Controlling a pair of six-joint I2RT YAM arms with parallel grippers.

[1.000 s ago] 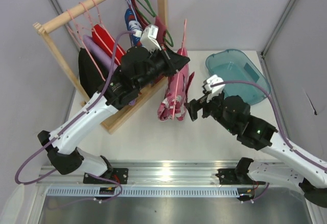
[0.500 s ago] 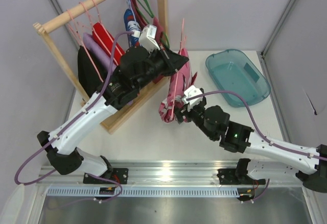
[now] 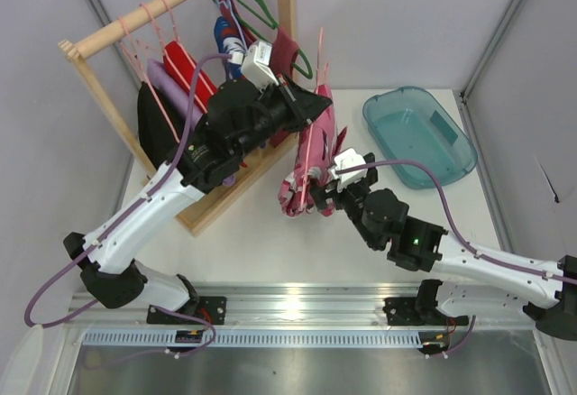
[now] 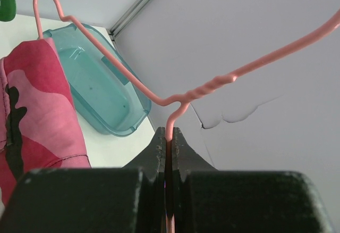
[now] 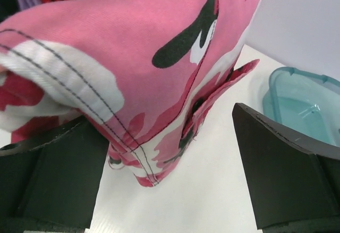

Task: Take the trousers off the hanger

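The left gripper point(image 4: 169, 152) is clamped shut on the hanger point(image 4: 202, 86) neck, with the trousers point(image 5: 159, 47) hanging lengthwise below it, their lower end between the wide-open, empty fingers of the nearer right gripper point(image 5: 170, 164), close against one pad.

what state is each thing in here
left hand: shut on the hanger wire
right hand: open around the trousers
hanger: held off the rack, trousers hanging on it
trousers: on the hanger, lower end inside the right hand
teal tub: upright on the table
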